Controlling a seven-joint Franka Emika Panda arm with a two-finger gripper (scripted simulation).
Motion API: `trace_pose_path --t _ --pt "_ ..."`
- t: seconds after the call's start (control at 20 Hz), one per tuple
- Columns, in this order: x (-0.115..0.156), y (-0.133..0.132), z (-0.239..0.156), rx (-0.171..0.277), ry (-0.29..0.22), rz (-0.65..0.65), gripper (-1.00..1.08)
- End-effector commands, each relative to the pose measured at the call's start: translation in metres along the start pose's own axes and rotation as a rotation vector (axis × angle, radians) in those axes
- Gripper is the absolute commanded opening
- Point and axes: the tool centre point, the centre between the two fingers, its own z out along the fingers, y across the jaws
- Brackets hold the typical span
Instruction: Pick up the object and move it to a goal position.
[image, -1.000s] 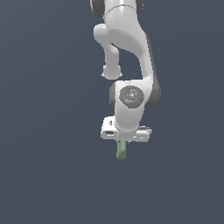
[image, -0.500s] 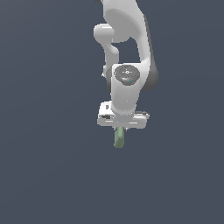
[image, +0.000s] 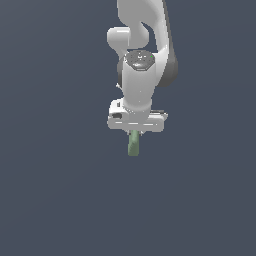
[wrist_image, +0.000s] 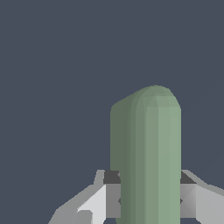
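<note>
The object is a small pale sage-green block (image: 133, 144) with rounded edges. It hangs straight down from my white gripper (image: 135, 134), which is shut on its upper end. In the wrist view the block (wrist_image: 146, 153) stands between my two fingertips (wrist_image: 111, 192), which press its two sides. The block is held in the air, off any surface. Only its lower part shows below the gripper in the exterior view. No goal marker shows.
The white arm (image: 142, 60) rises above the gripper to the top of the exterior view. Around it is a plain dark blue-grey background (image: 50, 175) with no other objects.
The arm has lifted the gripper and the block upward in the exterior view, with a slight drift. The grip on the block is unchanged.
</note>
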Motion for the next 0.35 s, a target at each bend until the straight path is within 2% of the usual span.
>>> trace_pose_path --t 0.0,0.3 --pt "-0.0062 0.0025 -0.0063 0.000 0.000 0.000 -1.00" --pt "-0.0114 0.0047 -0.0123 0.000 0.000 0.000 -1.00"
